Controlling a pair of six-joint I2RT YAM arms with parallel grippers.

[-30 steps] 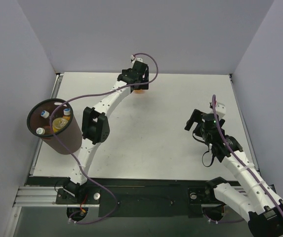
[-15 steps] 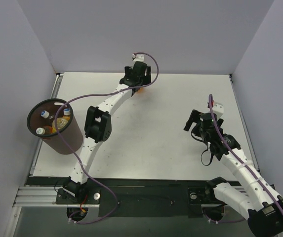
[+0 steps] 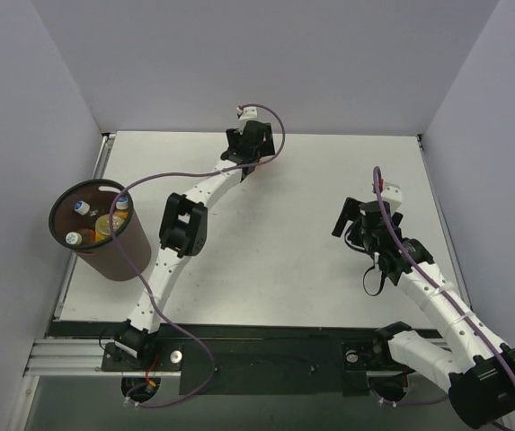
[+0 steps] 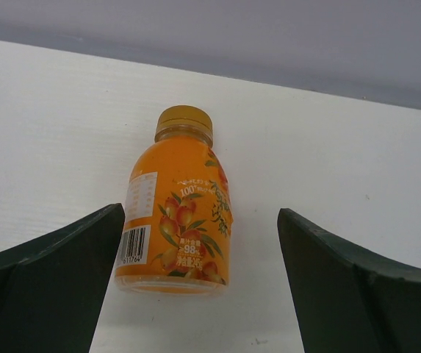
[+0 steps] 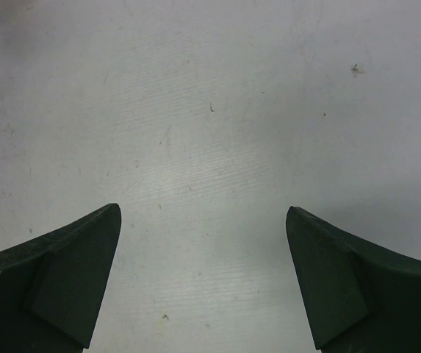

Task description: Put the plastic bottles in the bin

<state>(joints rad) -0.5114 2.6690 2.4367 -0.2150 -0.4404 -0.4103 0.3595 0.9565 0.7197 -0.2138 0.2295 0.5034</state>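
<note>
While the left claw (image 4: 200,213) gapes, overhead it hides the orange bottle (image 4: 175,220).

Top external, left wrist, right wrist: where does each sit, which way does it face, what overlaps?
Top external: above and behind the bases, looking down at the table, bin and both arms.
Left wrist: on the left arm, facing the back wall; the open left claw frames an orange bottle.
Right wrist: on the right arm, facing down at the table; the open right claw shows.
Shared: all three see the white table.
</note>
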